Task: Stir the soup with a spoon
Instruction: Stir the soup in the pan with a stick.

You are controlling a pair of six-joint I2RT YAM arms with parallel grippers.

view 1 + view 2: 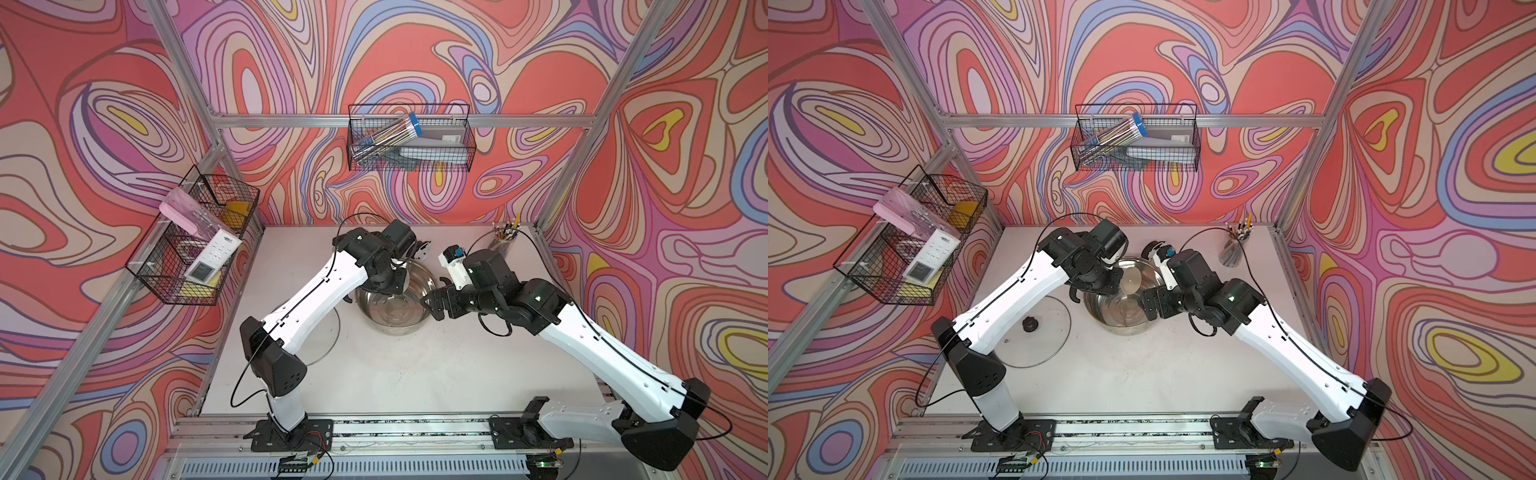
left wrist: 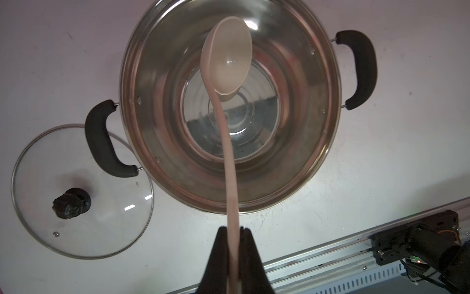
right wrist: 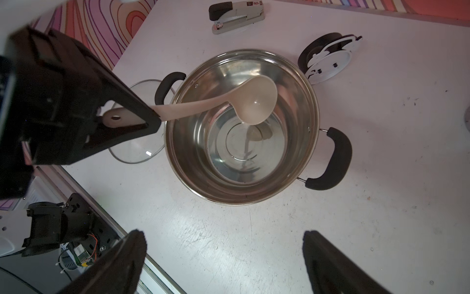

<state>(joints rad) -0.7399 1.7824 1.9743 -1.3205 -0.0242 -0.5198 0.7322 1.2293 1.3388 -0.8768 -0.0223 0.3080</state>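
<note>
The cream-white spoon hangs over the inside of the steel pot, its bowl clear of the pot's bottom. My left gripper is shut on the thin handle near its end. In the right wrist view the spoon reaches in from the left gripper across the pot. The pot's bottom shines; whether soup lies there I cannot tell. My right gripper stands wide open over the pot's right rim, holding nothing. A top view shows the spoon between both grippers.
A glass lid with a black knob lies flat beside the pot's left handle. Behind the pot are a stapler and a black-and-white round thing. A pencil cup stands at the back right. Wire baskets hang on the walls.
</note>
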